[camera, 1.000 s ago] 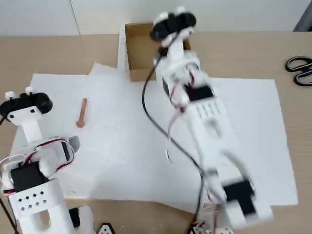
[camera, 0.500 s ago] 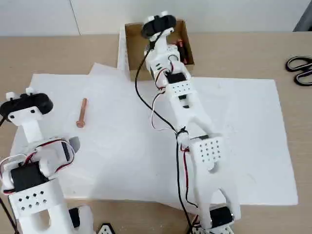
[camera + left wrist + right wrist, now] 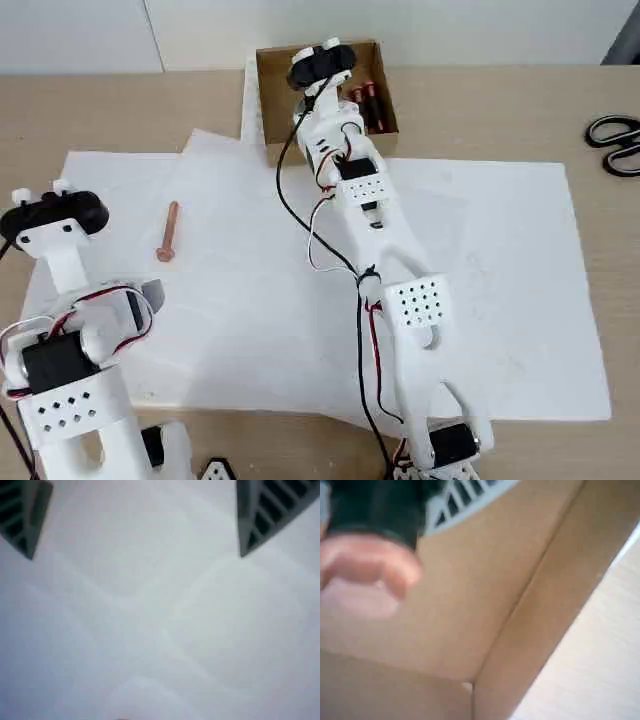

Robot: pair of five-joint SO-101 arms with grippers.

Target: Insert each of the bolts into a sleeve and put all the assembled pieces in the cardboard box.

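Right gripper [image 3: 320, 68] over cardboard box [image 3: 272, 105]

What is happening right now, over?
Left gripper open over white paper sheet. Right gripper shut on pinkish piece inside brown cardboard box. Copper-coloured bolt loose on sheet; nothing blocking.

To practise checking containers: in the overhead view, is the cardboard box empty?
No, several red pieces lie inside the cardboard box.
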